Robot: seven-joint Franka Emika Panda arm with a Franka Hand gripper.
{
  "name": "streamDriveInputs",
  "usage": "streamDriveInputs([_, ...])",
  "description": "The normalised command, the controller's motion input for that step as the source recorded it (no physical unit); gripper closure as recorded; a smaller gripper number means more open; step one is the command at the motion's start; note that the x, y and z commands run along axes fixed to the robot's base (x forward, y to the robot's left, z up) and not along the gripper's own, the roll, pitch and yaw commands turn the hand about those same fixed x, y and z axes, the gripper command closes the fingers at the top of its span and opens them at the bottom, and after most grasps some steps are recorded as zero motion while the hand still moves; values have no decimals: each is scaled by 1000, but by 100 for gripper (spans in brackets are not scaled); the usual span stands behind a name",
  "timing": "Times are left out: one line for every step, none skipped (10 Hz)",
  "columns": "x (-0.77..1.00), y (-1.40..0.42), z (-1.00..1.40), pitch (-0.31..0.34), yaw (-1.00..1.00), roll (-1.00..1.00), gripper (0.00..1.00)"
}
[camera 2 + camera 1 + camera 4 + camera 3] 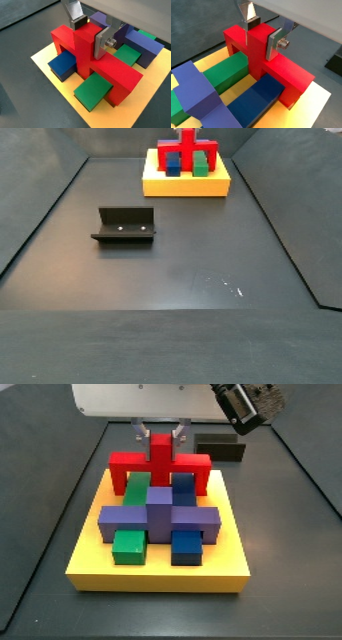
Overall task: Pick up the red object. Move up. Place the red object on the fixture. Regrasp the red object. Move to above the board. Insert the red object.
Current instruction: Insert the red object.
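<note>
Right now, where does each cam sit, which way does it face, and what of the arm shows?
Wrist view: on the wrist, looking down at the fingers gripping the red object on the board.
Wrist view: same mount, opposite side; gripper and fingers show.
Side view: high, near the board, facing the gripper.
Side view: high and far, across the floor; fixture in front, board behind.
Shared: all show the red object.

Piece seated among blocks on the board, gripper above it

The gripper [162, 434] sits over the board [160, 574], its fingers [274, 44] on either side of the upright stub of the red object [160, 462], which stands on the board behind the crossed blocks [158, 519]; the fixture [126, 226] stands on the floor, well apart.
</note>
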Motion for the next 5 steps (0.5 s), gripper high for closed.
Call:
streamDriveInputs([186,114,-557,-106,0,-51,100])
streamDriveInputs([271,86,-420,-163,0,-119,100])
streamDriveInputs([380,0,-157,-87,0,-84,100])
streamDriveInputs([100,0,-140,-160,0,-120,100])
streamDriveInputs([-83,23,-240,-313,0,-44,100])
